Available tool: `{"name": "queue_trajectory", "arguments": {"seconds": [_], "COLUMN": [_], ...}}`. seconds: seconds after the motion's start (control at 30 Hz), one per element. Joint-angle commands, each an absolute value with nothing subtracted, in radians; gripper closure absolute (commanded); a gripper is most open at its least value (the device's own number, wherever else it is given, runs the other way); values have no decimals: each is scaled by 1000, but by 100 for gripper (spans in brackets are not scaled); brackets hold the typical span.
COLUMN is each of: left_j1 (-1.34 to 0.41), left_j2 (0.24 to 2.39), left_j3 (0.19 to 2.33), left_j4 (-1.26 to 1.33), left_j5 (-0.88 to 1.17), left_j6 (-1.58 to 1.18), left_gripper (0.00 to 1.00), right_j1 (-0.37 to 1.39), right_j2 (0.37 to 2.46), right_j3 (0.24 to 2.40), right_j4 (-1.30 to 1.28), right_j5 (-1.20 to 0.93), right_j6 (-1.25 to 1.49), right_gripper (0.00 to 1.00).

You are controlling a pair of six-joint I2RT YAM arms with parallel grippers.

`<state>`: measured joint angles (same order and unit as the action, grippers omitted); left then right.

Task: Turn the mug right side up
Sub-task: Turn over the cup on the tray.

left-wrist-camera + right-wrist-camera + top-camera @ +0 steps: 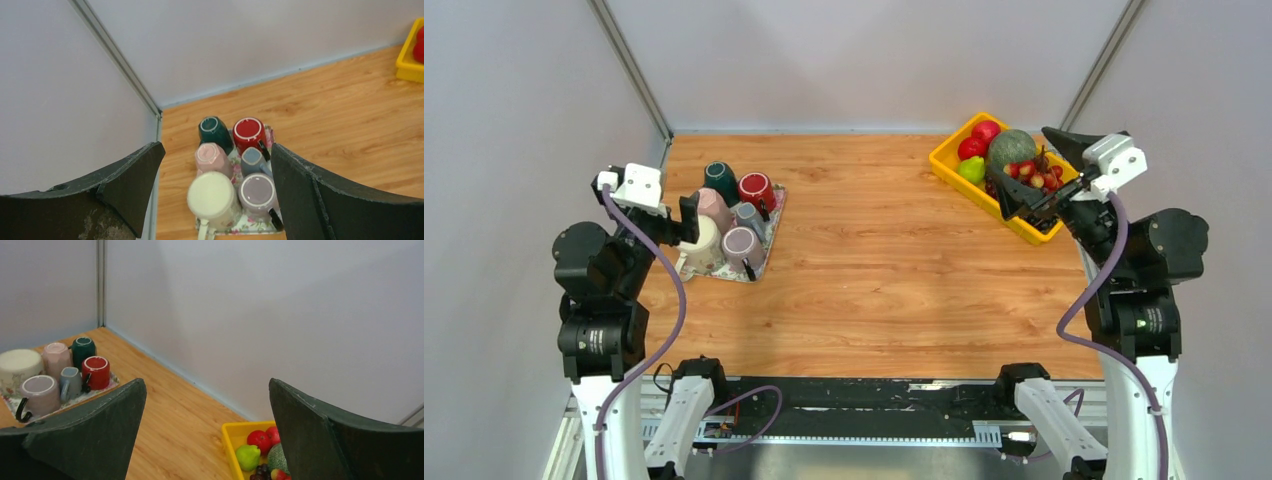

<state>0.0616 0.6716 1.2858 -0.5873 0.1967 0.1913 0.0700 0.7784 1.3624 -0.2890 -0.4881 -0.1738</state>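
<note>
Top view: the left gripper (682,222) is hovering over a flowery tray (776,212) on the table's (874,280) left side, where six mugs (742,245) are sitting bottoms-up, the cream mug (704,245) nearest it. The right gripper (1042,172) is hanging above a yellow bin (946,158) holding fruit (1012,148).

Left wrist view: its fingers (135,175) are standing wide apart, gripping nothing, and framing the teal mug (214,129), red mug (249,132), pink mug (212,156), blue-grey mug (252,160), cream one and mauve mug (257,192).

Right wrist view: those fingers (100,425) are spreading wide too, empty, with the tray sitting far off at the left and the bin below.
</note>
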Motion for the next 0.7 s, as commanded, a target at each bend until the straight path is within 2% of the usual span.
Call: {"name": "queue_trajectory", "arguments": {"seconds": [0.0, 0.4, 0.67], "left_j1": [70, 70, 69], "left_j2": [647, 625, 662], "left_j3": [1232, 1085, 987], "left_j4": [-606, -635, -624], "left_j5": [164, 75, 5], "left_j6": [245, 322, 346], "left_gripper": [11, 10, 10], "right_j1": [76, 77, 82], "right_j2": [759, 721, 702], "right_j3": [1296, 1005, 940], "right_j4": [-270, -112, -78], "right_j5": [-580, -618, -624], "right_j6": [-196, -165, -146], "right_gripper": [0, 0, 0]}}
